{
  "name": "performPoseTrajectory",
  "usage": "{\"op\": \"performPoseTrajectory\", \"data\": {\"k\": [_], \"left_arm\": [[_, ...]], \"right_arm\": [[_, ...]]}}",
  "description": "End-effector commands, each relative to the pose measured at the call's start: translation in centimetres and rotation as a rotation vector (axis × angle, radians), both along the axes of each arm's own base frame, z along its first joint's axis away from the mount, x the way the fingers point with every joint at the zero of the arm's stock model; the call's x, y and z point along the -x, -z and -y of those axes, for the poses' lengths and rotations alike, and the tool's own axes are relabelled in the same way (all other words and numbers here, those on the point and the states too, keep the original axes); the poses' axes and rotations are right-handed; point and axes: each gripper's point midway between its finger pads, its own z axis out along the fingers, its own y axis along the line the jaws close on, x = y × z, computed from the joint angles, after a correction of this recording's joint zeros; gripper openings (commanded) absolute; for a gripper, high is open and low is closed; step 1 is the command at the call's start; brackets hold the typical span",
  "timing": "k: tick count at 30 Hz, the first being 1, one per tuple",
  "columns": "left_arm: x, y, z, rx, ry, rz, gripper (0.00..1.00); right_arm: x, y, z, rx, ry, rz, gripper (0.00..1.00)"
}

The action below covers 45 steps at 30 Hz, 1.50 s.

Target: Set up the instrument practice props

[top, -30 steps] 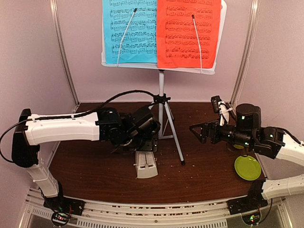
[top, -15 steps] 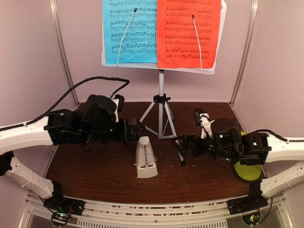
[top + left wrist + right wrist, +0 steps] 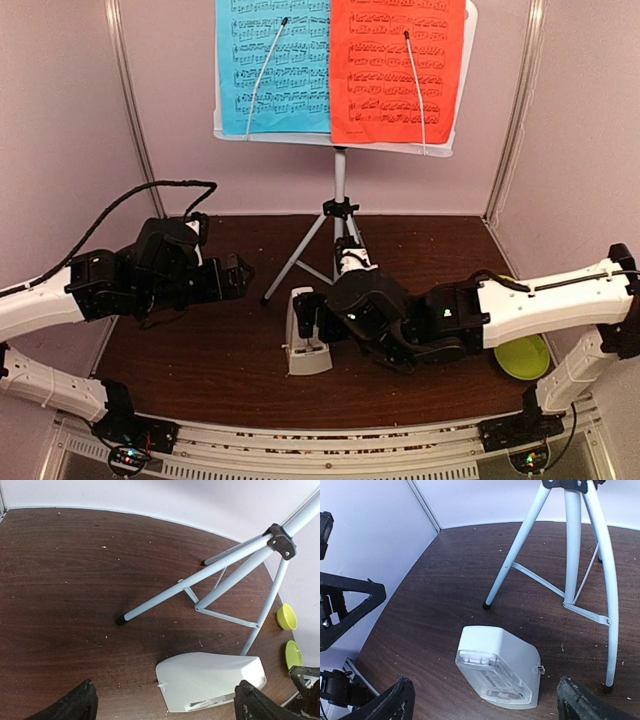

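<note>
Right gripper point(image 3: 309, 316) has swung left, spread, metronome point(image 3: 303, 343) just ahead; left gripper point(image 3: 240, 273), also spread, lies farther off.

Blue sheet point(image 3: 272, 70), red sheet point(image 3: 395, 70) on white stand desk point(image 3: 300, 139), metronome point(image 3: 303, 350) upright beside tripod point(image 3: 340, 190)

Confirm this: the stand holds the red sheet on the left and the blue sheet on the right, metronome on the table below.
Sides swapped: the top external view shows the blue sheet on the left and the red sheet on the right of the stand, metronome on the table below.
</note>
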Motion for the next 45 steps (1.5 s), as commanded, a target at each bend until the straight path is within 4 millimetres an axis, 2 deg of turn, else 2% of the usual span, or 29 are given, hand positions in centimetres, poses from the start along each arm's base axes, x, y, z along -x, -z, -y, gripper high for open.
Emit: {"op": "performPoseTrajectory", "data": {"k": [1,10,16,22,33,37,40,45], "left_arm": [[-0.4,0.2,-1.9,0.005,-0.067,0.009,0.98],[0.0,1.1,-4.7,0.011,-0.130,0.012,0.98],[0.1,1.0,-5.4,0.000,-0.143,0.021,0.98],[0.2,1.1,-6.0,-0.016,-0.155,0.024,0.98],[-0.1,1.5,-6.1,-0.020,-0.162,0.026,0.98],[-0.2,1.8,-5.8,-0.040,-0.145,0.024,0.98],[-0.2,1.8,-5.2,-0.051,-0.108,0.028,0.98],[0.4,1.9,-3.0,-0.038,0.040,0.058,0.98]], "right_arm": [[-0.5,0.8,-1.6,0.038,0.051,0.006,1.00],[-2.1,3.7,-3.7,0.136,0.151,0.018,1.00],[-3.2,6.2,-4.7,0.158,0.186,0.005,0.99],[-4.6,8.4,-5.0,0.184,0.203,0.003,0.93],[-5.3,11.7,-4.4,0.256,0.232,-0.007,0.80],[-5.5,11.7,-4.0,0.247,0.232,-0.015,0.72],[-5.3,10.7,-4.0,0.216,0.198,-0.014,0.66],[-4.7,6.6,-4.5,0.090,0.079,0.023,0.56]]}}
